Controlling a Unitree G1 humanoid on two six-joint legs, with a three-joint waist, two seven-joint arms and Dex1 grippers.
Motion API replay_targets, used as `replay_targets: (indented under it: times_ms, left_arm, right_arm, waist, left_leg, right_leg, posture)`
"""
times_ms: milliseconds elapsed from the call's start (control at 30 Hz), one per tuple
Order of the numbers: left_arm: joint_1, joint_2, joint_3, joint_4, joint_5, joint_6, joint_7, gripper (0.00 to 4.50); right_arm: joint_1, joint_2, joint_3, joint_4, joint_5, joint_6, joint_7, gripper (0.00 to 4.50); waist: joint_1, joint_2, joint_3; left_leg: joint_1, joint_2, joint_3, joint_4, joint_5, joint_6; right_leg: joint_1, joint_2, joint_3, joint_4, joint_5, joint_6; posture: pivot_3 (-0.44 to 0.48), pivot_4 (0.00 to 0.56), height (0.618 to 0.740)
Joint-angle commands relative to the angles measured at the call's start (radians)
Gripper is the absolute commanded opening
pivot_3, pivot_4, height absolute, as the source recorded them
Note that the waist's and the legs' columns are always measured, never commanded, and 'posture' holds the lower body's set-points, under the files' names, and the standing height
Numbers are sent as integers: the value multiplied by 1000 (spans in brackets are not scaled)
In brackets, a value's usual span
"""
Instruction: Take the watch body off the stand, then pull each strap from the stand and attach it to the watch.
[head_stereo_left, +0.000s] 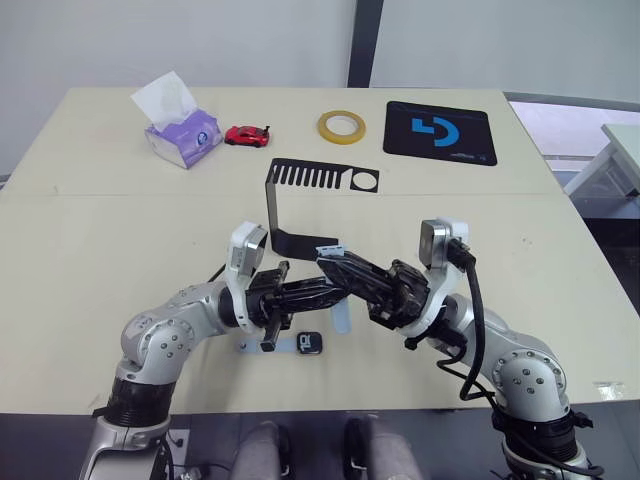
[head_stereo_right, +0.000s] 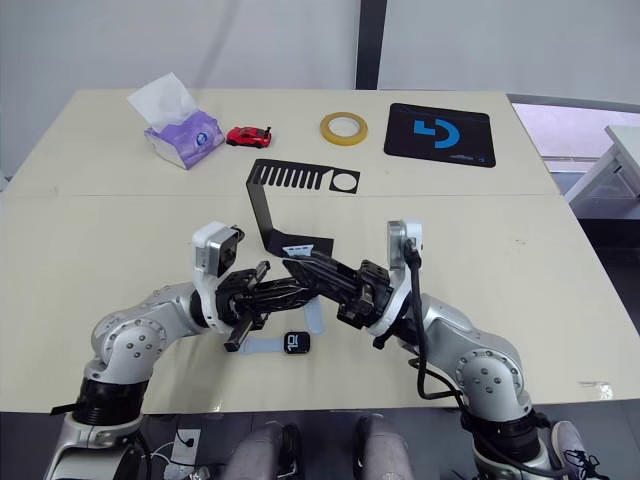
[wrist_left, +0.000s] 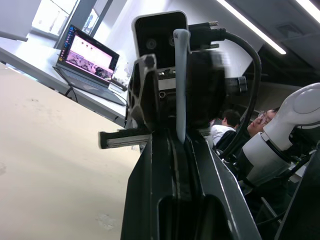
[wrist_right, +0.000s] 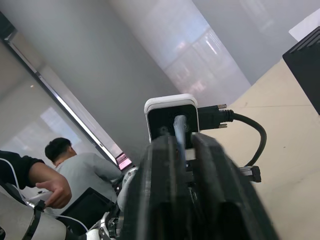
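Observation:
The stand (head_stereo_left: 318, 178) stands behind the middle of the table, its comb slots bare. At the near edge the watch body (head_stereo_left: 309, 344) lies flat on the table, and one pale strap (head_stereo_left: 250, 348) lies against its left side. My two grippers meet tip to tip just above it. A second pale strap (head_stereo_left: 343, 320) hangs between them. In the left wrist view this strap (wrist_left: 180, 85) rises from between my left fingers. My left gripper (head_stereo_left: 318, 284) is shut on it. My right gripper (head_stereo_left: 328, 263) is still closing on it.
Along the far edge of the table sit a purple tissue pack (head_stereo_left: 180, 125), a red toy car (head_stereo_left: 247, 135), a yellow tape ring (head_stereo_left: 341, 126) and a black mat with a blue logo (head_stereo_left: 440, 132). A person (wrist_right: 75, 175) sits in the background.

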Motion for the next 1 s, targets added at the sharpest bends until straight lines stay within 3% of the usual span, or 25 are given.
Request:
replay_targets:
  times_ms: [33, 233, 333, 433, 600, 833, 1000]
  left_arm:
    - [7, 3, 20, -46, -27, -9, -5, 0]
    - [14, 12, 21, -50, -17, -13, -12, 0]
    - [21, 35, 25, -57, 22, -32, 3, 962]
    - [29, 93, 73, -68, 31, -56, -18, 2287]
    - [108, 272, 134, -48, 168, -237, -185, 4449]
    - [230, 408, 230, 202, 422, -634, -342, 4449]
    - [313, 459, 318, 313, 440, -730, -398, 4449]
  right_arm:
    - [2, 3, -5, -25, 10, -6, 18, 33]
    - [1, 4, -10, -28, 20, -8, 23, 33]
    - [-5, 1, -17, -36, 27, -9, 22, 0]
    - [-10, -19, -45, -53, 19, -23, 18, 0]
    - [42, -110, -154, -73, -73, -84, 48, 0]
    - [228, -276, -289, -54, -310, -239, 219, 0]
    - [390, -330, -377, -13, -422, -344, 337, 0]
  waist:
    - [0, 0, 0]
    - [0, 0, 0]
    - [0, 0, 0]
    - [-1, 0, 0]
    - [-1, 0, 0]
    - [4, 0, 0]
    - [3, 0, 0]
  left_leg:
    - [0, 0, 0, 0, 0, 0]
    - [0, 0, 0, 0, 0, 0]
    - [0, 0, 0, 0, 0, 0]
    - [0, 0, 0, 0, 0, 0]
    - [0, 0, 0, -1, 0, 0]
    - [0, 0, 1, -1, -2, 2]
    - [0, 0, 1, -3, -5, 4]
  right_leg:
    - [0, 0, 0, 0, 0, 0]
    - [0, 0, 0, 0, 0, 0]
    - [0, 0, 0, 0, 0, 0]
    - [0, 0, 0, 0, 0, 0]
    - [-1, 0, 0, -1, 0, 0]
    - [-1, -1, -1, -2, 0, 0]
    - [-1, -2, -1, -4, 0, 0]
  posture:
    - [0, 150, 740]
    - [0, 150, 740]
    - [0, 150, 740]
    - [0, 150, 740]
    - [0, 150, 740]
    - [0, 150, 740]
    - [0, 150, 740]
